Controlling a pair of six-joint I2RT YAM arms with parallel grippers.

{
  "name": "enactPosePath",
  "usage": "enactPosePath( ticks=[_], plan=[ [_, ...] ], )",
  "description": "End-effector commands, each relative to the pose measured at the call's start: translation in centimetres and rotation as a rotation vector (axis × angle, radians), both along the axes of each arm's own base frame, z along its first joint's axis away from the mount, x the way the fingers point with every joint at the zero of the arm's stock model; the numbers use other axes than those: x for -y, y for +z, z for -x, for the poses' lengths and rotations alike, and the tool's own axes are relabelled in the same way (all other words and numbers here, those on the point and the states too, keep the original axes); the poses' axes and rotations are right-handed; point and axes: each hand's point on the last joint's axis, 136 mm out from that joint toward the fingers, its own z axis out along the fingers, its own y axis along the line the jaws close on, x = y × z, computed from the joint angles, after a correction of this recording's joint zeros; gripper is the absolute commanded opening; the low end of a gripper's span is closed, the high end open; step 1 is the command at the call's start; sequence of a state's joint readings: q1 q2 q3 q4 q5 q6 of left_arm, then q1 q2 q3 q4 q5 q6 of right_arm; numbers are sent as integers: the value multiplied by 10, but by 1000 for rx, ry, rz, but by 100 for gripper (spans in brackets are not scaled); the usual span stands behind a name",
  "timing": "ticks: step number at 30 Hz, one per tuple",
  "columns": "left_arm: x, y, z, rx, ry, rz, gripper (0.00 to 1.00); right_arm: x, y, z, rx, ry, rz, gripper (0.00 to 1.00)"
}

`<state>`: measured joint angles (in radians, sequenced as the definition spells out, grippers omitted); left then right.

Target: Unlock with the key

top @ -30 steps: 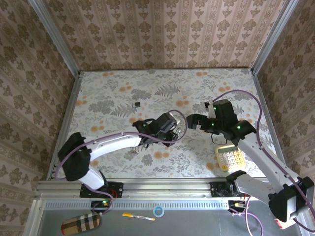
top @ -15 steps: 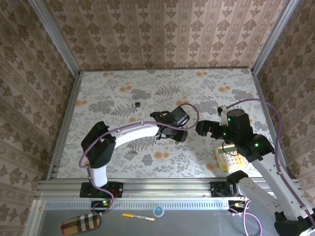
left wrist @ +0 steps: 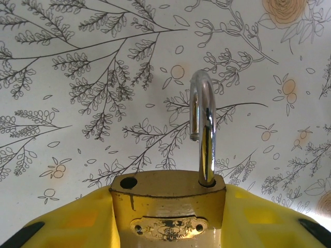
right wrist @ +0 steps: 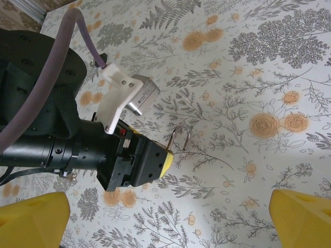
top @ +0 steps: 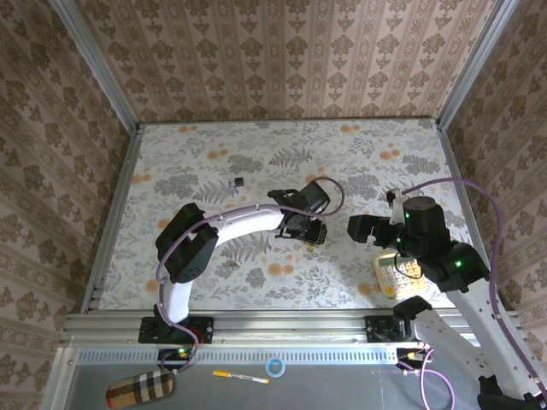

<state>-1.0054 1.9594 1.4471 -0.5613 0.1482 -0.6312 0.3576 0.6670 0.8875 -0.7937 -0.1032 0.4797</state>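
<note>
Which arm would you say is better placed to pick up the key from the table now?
Right, probably. The left gripper is shut on the padlock, so it is busy. The right gripper is open and empty, though the key lies left of both grippers, a longer reach.

3 beige damask-papered walls (top: 282, 60) w/ alu corner posts (top: 94, 64) round floral-print tabletop (top: 410, 154), even light

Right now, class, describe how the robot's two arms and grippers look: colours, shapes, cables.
The left arm and right arm have white shells, black joints and a looping purple cable each. Small green lights glow on the right arm. The left gripper and right gripper carry blocky bright yellow fingers.
</note>
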Motion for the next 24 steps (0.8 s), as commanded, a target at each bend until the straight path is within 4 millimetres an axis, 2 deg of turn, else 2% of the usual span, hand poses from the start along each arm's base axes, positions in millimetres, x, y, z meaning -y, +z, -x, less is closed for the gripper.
enactPosePath(
  ticks=[1, 8, 13, 24],
  plan=[
    [7, 4, -8, -32, 37, 35, 0, 7, -2, 3, 2, -10, 31, 100],
    [-7, -10, -14, -55, 67, -34, 0, 7, -2, 5, 7, -8, 28, 100],
    [-24, -21, -16, -45, 85, -131, 0, 4, -3, 5, 3, 3, 21, 100],
    [-51, -32, -24, -8, 144, -299, 0, 3, -5, 4, 4, 3, 9, 100]
  ],
)
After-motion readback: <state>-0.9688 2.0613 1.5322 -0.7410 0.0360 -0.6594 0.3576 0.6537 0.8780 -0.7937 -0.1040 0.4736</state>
